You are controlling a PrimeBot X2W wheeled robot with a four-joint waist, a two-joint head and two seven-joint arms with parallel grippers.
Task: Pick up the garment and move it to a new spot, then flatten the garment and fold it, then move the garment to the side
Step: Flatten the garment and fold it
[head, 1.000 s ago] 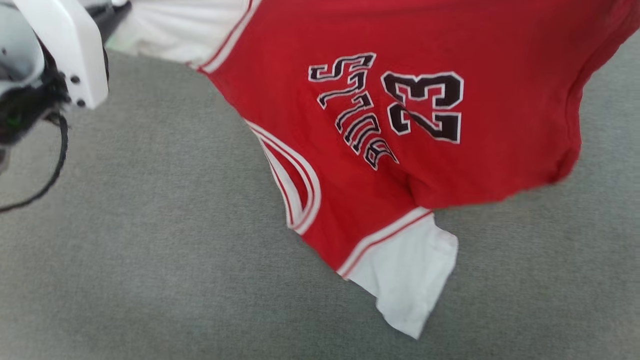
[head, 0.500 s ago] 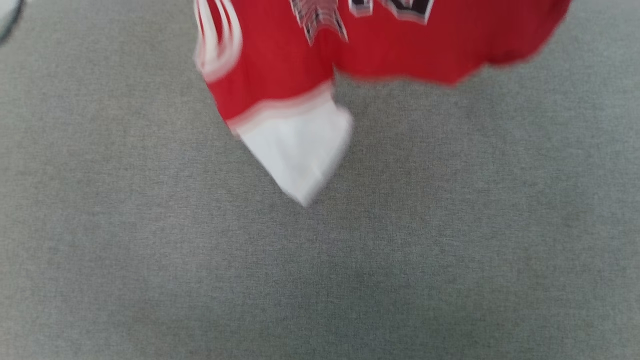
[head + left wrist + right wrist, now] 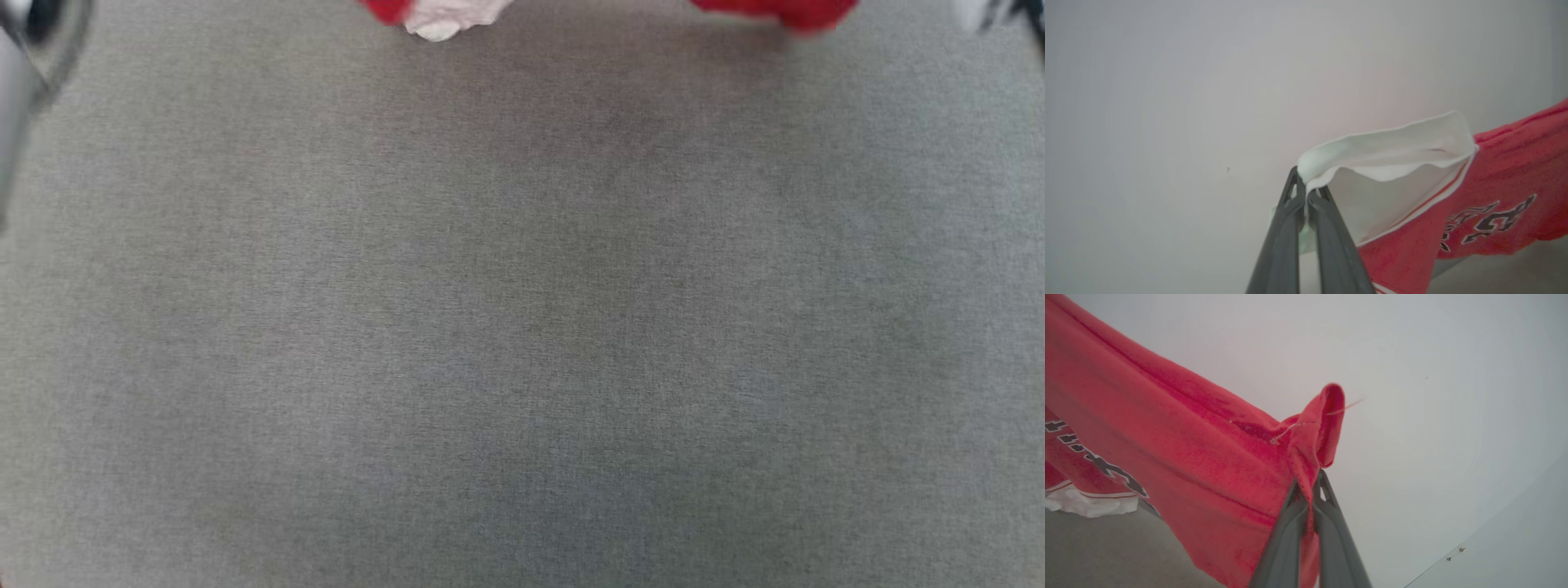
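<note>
Done: pick-up; I hold shirt (image 3: pixel 1180 457) aloft | left jaws pinch sleeve (image 3: pixel 1392 143), right jaws pinch edge | pending, apparently: placing, flattening, folding, side-move

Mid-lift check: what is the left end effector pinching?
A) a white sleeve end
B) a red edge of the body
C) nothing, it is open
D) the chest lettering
A: in the left wrist view the left end effector is shut on the white sleeve end of the garment.
</note>
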